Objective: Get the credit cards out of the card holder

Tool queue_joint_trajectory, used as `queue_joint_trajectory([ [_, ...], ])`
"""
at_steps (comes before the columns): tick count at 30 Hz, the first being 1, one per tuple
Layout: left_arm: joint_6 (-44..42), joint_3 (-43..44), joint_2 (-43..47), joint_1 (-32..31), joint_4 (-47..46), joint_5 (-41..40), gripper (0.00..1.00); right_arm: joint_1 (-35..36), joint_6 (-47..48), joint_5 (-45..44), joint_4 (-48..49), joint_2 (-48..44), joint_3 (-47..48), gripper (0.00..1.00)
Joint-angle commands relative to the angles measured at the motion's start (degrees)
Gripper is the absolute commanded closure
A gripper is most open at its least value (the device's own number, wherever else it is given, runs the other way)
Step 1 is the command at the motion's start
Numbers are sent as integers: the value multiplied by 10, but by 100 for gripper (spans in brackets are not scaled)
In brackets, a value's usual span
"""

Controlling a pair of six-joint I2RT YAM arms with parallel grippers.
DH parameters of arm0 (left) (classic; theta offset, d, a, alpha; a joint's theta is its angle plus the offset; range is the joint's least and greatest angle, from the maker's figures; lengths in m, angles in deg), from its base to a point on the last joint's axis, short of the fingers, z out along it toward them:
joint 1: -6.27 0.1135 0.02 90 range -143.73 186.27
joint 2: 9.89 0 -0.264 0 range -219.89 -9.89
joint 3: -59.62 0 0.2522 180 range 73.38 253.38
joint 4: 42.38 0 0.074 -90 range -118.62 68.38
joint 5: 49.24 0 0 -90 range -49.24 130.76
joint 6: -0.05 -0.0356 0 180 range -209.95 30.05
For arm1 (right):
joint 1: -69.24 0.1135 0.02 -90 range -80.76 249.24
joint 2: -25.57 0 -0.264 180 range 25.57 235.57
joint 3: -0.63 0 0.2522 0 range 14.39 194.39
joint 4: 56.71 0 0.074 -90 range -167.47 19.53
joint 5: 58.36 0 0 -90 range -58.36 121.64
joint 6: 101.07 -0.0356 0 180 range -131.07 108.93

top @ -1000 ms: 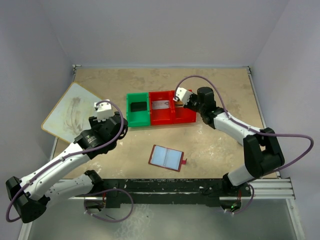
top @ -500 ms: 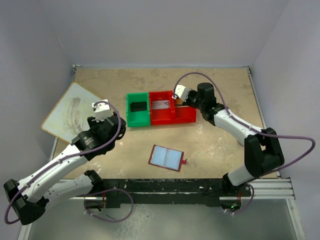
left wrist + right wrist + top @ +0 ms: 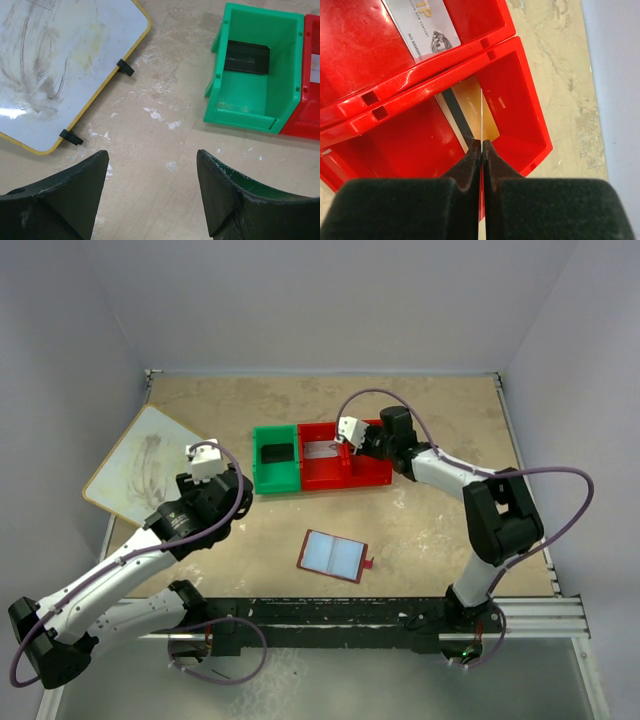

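Pinching thin edge-on card [image 3: 481, 115] with right tool [image 3: 481, 142] over red bin [image 3: 530, 100]. Holding left tool [image 3: 152, 170] spread above surface [image 3: 160, 115]. Seeing card holder [image 3: 333, 556] lying open.

A robot test bench in a lab, as my remote feeds show it, plain pale walls [image 3: 320, 300] boxing in a scuffed table [image 3: 430, 530], left arm [image 3: 130, 560] and right arm [image 3: 450, 475] bolted to a metal rail [image 3: 560, 612], purple cables [image 3: 570, 510] looping loose, plastic sorting bins [image 3: 265, 480], a smudged whiteboard [image 3: 140, 465]
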Motion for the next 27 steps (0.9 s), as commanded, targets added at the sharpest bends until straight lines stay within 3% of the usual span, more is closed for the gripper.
queue_joint_trajectory([
  [1, -14, 5, -1, 4, -14, -2, 31, 3, 21, 0, 8, 16, 41, 100],
  [15, -14, 4, -3, 3, -15, -1, 31, 8, 78, -48, 2, 129, 105, 100],
  [19, -14, 4, -4, 3, -16, -2, 31, 8, 85, -42, -10, 144, 110, 86],
  [27, -16, 4, -11, 3, -16, 0, 31, 8, 83, -22, -57, 154, 116, 69],
])
